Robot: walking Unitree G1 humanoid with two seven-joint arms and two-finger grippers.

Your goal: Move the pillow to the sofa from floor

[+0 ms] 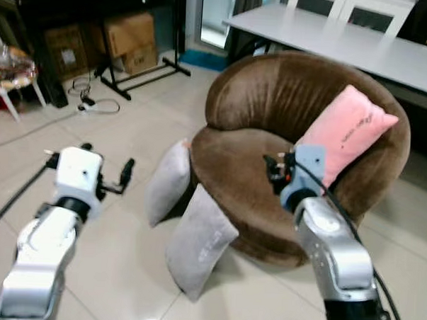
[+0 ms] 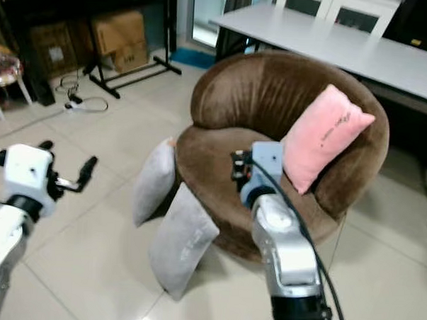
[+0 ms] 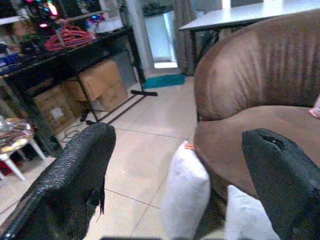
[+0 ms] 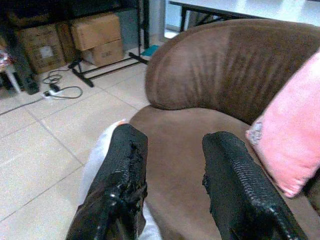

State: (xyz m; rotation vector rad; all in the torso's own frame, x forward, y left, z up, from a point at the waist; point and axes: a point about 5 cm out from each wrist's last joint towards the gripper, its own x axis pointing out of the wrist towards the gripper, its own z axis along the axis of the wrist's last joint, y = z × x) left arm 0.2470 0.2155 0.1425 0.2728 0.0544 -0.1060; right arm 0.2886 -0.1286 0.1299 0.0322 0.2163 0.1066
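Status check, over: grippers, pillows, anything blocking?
Left gripper open, raised over the floor. Right gripper open above the sofa seat. Two grey pillows on floor, leaning against sofa. Pink pillow on the seat.

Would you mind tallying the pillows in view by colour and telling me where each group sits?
Grey pillows: 2, one leaning against the front of the brown sofa, the other standing on the floor tiles beside it.
Pink pillows: 1, propped against the sofa's backrest.
Total: 3 pillows.
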